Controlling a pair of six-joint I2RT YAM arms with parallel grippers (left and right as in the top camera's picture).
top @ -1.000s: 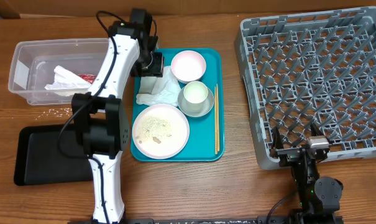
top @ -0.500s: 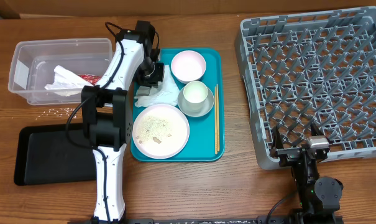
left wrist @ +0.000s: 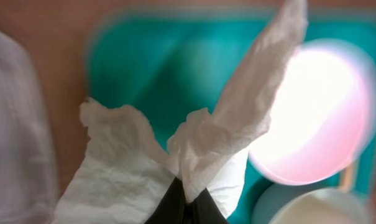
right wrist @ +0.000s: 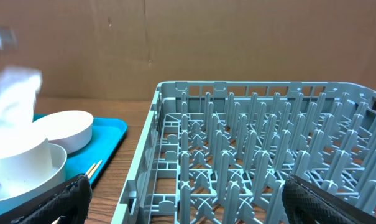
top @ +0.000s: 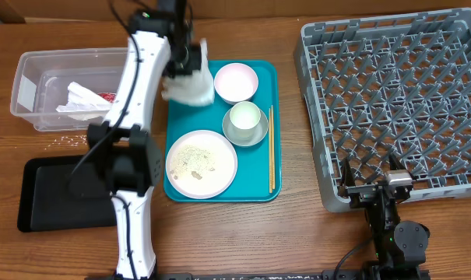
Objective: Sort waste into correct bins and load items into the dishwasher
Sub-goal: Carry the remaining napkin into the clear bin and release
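My left gripper (top: 185, 68) is shut on a crumpled white napkin (top: 193, 84), held up over the teal tray's (top: 258, 183) far left corner. In the left wrist view the black fingertips (left wrist: 185, 204) pinch the napkin (left wrist: 200, 140) above the tray. On the tray sit a white plate (top: 202, 162) with crumbs, a pink-white bowl (top: 236, 82), a small white cup (top: 245, 117) inside a grey metal bowl (top: 254, 137), and chopsticks (top: 271, 148). The clear tub (top: 33, 66) holds a napkin and a red scrap. My right gripper (top: 371, 187) stands open at the grey dish rack's (top: 395, 101) near edge.
A flat black tray (top: 56, 198) lies at the front left. Loose rice grains (top: 64, 140) dot the table between it and the tub. A cardboard wall stands behind the table.
The left gripper closed on the napkin and lifted it off the tray, up and back. The right arm has not moved.
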